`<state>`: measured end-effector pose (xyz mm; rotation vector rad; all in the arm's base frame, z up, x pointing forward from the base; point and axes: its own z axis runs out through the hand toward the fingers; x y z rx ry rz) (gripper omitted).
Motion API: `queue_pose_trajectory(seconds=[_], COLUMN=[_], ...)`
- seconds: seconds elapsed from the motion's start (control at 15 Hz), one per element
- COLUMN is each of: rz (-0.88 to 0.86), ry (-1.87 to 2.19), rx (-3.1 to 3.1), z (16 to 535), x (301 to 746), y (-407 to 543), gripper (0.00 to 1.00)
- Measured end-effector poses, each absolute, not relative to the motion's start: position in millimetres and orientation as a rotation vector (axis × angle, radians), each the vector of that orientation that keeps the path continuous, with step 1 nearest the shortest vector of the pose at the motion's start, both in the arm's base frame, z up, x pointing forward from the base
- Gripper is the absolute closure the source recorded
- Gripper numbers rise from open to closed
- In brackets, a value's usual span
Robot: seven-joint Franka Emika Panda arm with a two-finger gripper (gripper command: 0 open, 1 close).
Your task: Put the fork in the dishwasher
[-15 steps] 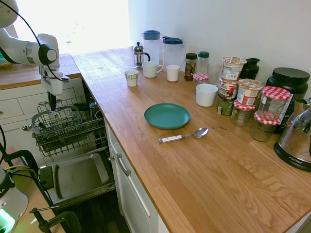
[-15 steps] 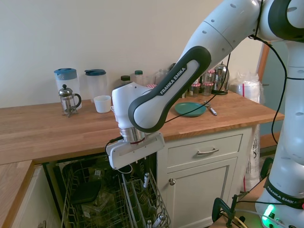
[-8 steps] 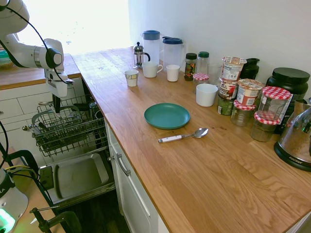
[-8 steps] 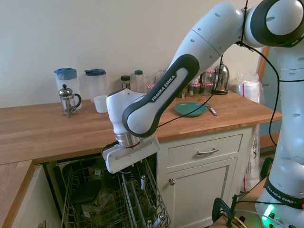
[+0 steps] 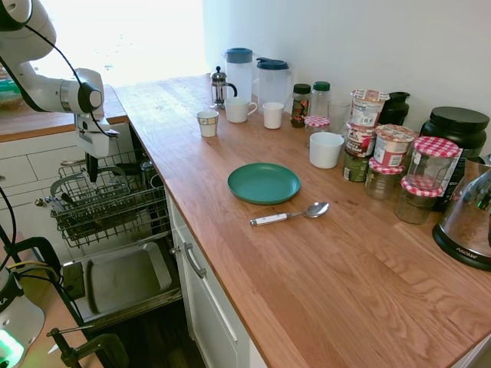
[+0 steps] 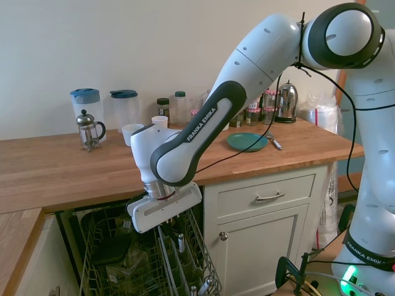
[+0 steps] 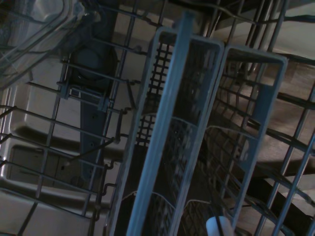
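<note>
Gripper (image 5: 91, 170): above dishwasher (image 5: 107, 205) rack, finger opening and hold indiscernible. Directly below: grey cutlery basket (image 7: 197, 132), white rounded tip (image 7: 219, 227) showing in wrist view.

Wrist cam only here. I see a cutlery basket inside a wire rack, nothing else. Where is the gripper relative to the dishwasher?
Observer: The gripper hangs right over the pulled-out rack of the dishwasher, pointing straight down.
Operator: Door position?
Observer: The door is folded down flat below the rack, inner panel facing up.
Operator: Any cutlery left on the counter?
Observer: One white-handled spoon lies on the counter beside the teal plate. I see no other cutlery there.
</note>
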<state>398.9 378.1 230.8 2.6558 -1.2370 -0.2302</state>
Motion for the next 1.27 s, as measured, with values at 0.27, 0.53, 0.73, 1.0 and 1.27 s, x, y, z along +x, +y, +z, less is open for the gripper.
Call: queue_pose_trajectory(seconds=[0.27, 0.53, 0.73, 1.0, 1.27], rz=[-0.231, -0.231, -0.225, -0.193, -0.135], ry=[-1.23, -1.237, -1.239, -1.248, -1.255], rx=[2.658, 2.652, 2.651, 2.671, 2.696], z=[231, 228, 229, 244, 285], x=[399, 404, 406, 410, 405], y=[379, 374, 372, 372, 369], gripper=[0.0, 0.0, 0.0, 0.0, 0.0])
